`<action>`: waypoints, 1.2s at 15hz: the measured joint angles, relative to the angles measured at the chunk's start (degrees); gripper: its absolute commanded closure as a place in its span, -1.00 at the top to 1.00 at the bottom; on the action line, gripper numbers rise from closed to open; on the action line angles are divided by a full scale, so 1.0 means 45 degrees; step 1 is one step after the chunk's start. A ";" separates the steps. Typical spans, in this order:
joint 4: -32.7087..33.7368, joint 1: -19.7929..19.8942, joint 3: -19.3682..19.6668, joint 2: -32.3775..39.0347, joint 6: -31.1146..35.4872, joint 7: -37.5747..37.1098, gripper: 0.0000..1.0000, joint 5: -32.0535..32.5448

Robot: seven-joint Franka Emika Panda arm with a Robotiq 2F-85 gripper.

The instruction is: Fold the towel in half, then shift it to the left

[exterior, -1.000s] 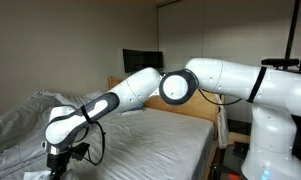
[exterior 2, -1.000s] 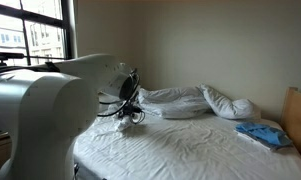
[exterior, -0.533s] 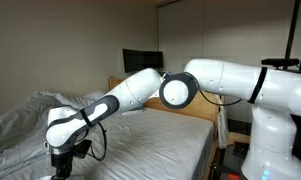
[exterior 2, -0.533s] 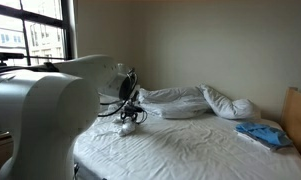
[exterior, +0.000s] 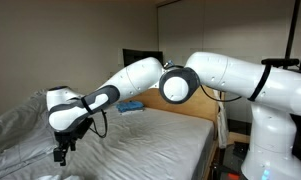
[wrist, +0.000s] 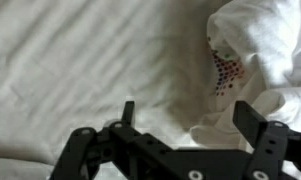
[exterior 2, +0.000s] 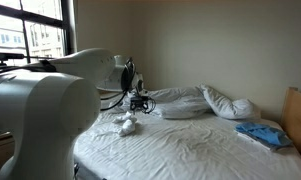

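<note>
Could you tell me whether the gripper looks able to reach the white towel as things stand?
Probably yes. The gripper hangs open close above the towel, which lies crumpled on the bare sheet. Nothing sits between them, and the duvet is farther back.
</note>
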State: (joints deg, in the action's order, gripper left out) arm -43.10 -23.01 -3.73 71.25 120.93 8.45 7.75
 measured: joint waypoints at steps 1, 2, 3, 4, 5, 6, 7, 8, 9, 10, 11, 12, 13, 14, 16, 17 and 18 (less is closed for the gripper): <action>-0.0056 0.0028 0.0323 -0.0215 -0.0002 -0.0539 1.00 0.0005; -0.0196 0.0088 0.0644 -0.0467 -0.0004 -0.1055 1.00 0.0006; -0.0400 0.0175 0.0948 -0.0733 -0.0006 -0.1543 1.00 0.0005; -0.0687 0.0283 0.1245 -0.1044 -0.0006 -0.2006 1.00 0.0005; -0.1050 0.0399 0.1542 -0.1393 -0.0006 -0.2480 1.00 0.0005; -0.1462 0.0512 0.1828 -0.1761 -0.0006 -0.2945 1.00 0.0005; -0.1934 0.0616 0.2109 -0.2152 -0.0006 -0.3413 1.00 0.0005; -0.2415 0.0700 0.2375 -0.2531 -0.0007 -0.3868 1.00 0.0005; -0.2909 0.0770 0.2614 -0.2898 -0.0007 -0.4289 1.00 0.0004; -0.3431 0.0829 0.2839 -0.3268 -0.0006 -0.4671 1.00 0.0002; -0.3951 0.0891 0.3027 -0.3621 -0.0007 -0.5007 1.00 -0.0001; -0.4496 0.0931 0.3213 -0.3975 -0.0006 -0.5310 1.00 -0.0002; -0.5023 0.1016 0.3290 -0.4310 -0.0007 -0.5629 1.00 0.0011; -0.5555 0.1129 0.3297 -0.4646 -0.0006 -0.5940 1.00 0.0021; -0.6619 0.1352 0.3306 -0.5287 0.0025 -0.6489 1.00 0.0024; -0.7172 0.1459 0.3305 -0.5601 0.0100 -0.6730 1.00 0.0024; -0.7736 0.1568 0.3305 -0.5901 0.0251 -0.6952 1.00 0.0024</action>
State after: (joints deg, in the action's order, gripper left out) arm -77.91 -15.95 11.15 44.69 122.06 -22.83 7.86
